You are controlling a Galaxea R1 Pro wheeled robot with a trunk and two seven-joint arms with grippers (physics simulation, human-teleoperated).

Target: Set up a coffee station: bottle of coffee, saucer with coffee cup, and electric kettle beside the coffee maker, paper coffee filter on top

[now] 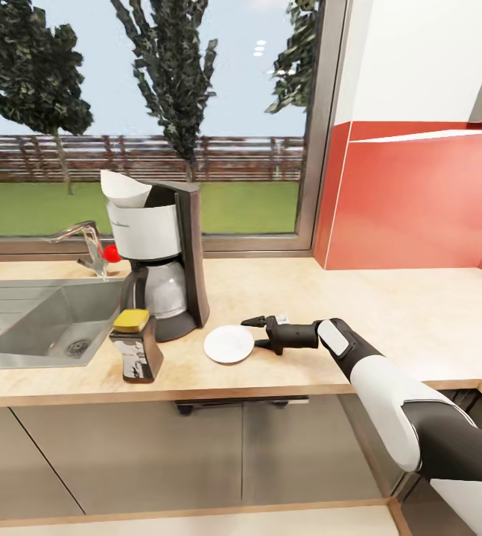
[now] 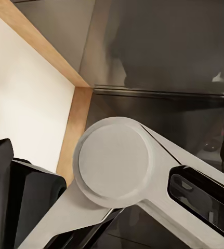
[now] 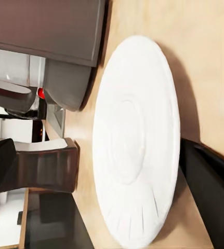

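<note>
From the head view, the long light wood-grain surface [image 1: 389,313] runs across the middle of the frame, with an inset grey steel sink [image 1: 32,320] at the left. The tall black coffee maker with a white front panel [image 1: 162,257] stands left of centre, and a white paper cone filter [image 1: 124,190] sits on its top. In front of it, near the surface's edge, stands a small dark brown jar with a yellow lid [image 1: 136,344]. The flat round white saucer [image 1: 229,344] lies on the surface just right of the coffee maker. The right gripper [image 1: 254,333] reaches in from the right, its 2 black fingers apart at the saucer's right rim.

The left wrist view shows a grey robot joint [image 2: 117,161] over dark cabinet fronts.

In the right wrist view, the saucer [image 3: 135,140] lies on the wood grain beside the coffee maker's base [image 3: 65,88], with 1 black finger [image 3: 210,181] by its rim.
</note>
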